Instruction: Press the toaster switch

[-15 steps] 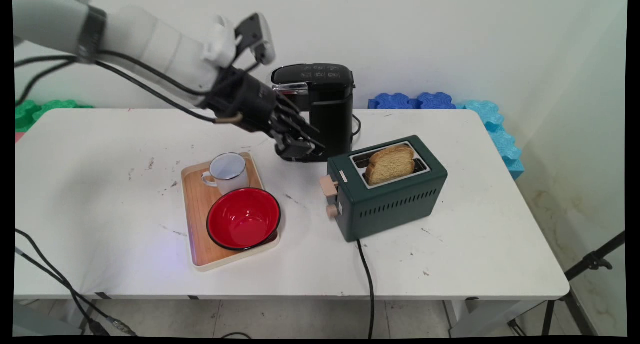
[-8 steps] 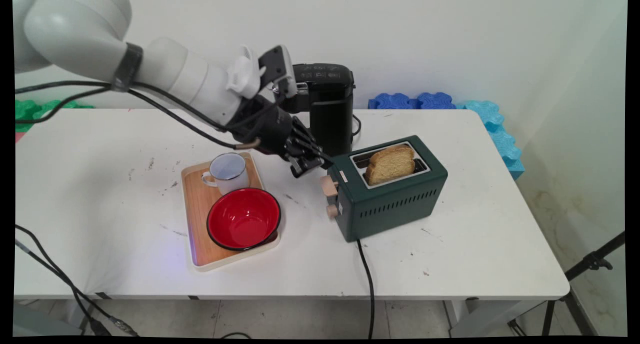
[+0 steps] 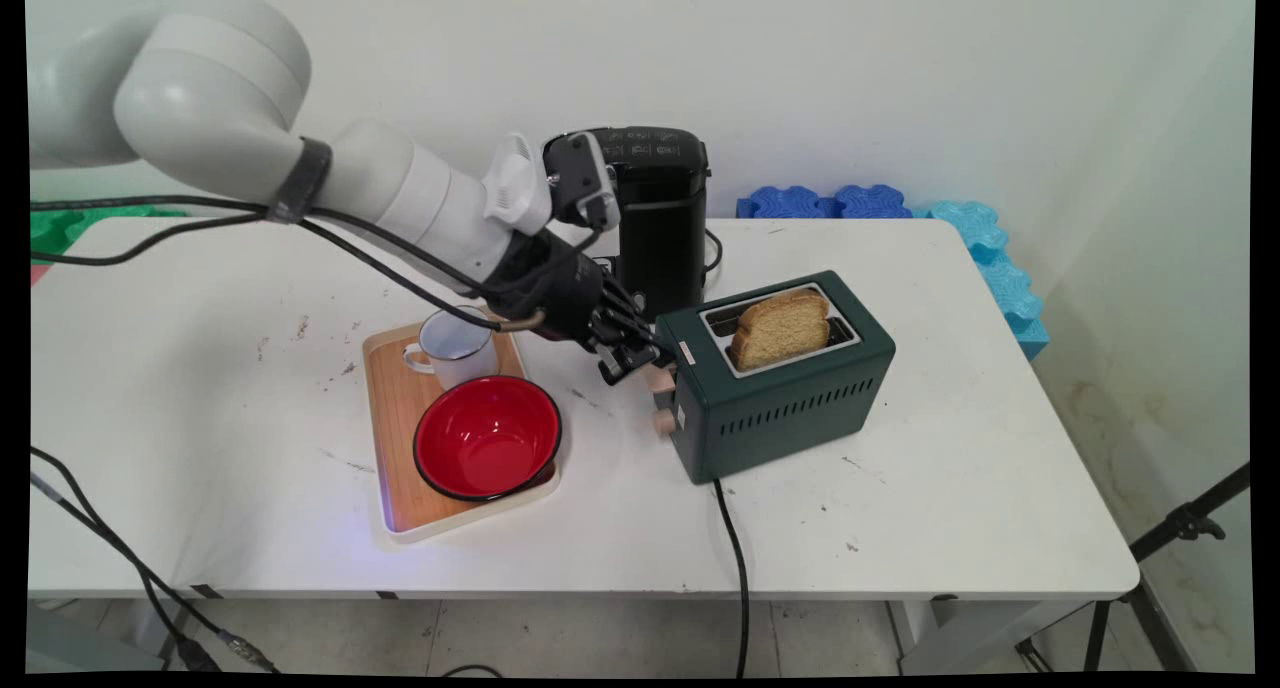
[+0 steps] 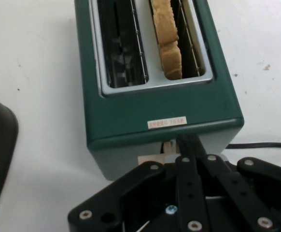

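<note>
Near the counter's [image 3: 900, 528] front edge, I see a wooden tray [image 3: 395, 448] holding a red bowl [image 3: 487, 436] and a white mug [image 3: 455, 343]. Mid-counter, my pincer [image 3: 632, 360] has come down from beside the coffee machine [image 3: 655, 213] to the green toaster's [image 3: 790, 398] beige lever [image 3: 659, 373], fingers together, touching it. One bread slice [image 3: 780, 328] stands in the toaster.
</note>
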You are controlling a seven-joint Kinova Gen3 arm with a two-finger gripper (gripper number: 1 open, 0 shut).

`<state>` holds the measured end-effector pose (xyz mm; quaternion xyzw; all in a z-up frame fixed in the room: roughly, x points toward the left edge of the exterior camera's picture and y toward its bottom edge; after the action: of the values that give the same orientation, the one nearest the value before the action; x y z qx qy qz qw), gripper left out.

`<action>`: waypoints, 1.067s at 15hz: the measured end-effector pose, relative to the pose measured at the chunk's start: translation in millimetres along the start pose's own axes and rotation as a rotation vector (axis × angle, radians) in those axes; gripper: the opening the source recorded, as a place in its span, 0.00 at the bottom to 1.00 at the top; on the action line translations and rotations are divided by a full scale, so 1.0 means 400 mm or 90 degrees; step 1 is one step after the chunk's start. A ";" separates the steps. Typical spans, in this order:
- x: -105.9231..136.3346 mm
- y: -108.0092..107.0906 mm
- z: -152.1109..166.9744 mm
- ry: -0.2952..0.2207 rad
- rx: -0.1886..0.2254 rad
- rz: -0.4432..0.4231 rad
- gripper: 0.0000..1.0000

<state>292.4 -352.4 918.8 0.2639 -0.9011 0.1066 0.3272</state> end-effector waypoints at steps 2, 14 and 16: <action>-0.004 0.002 0.015 -0.003 -0.001 -0.008 0.00; -0.038 -0.010 0.073 -0.022 0.008 -0.030 0.00; -0.045 -0.011 0.077 -0.024 0.008 -0.031 0.00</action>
<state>289.9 -360.2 883.8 0.2900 -0.8996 0.0993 0.3111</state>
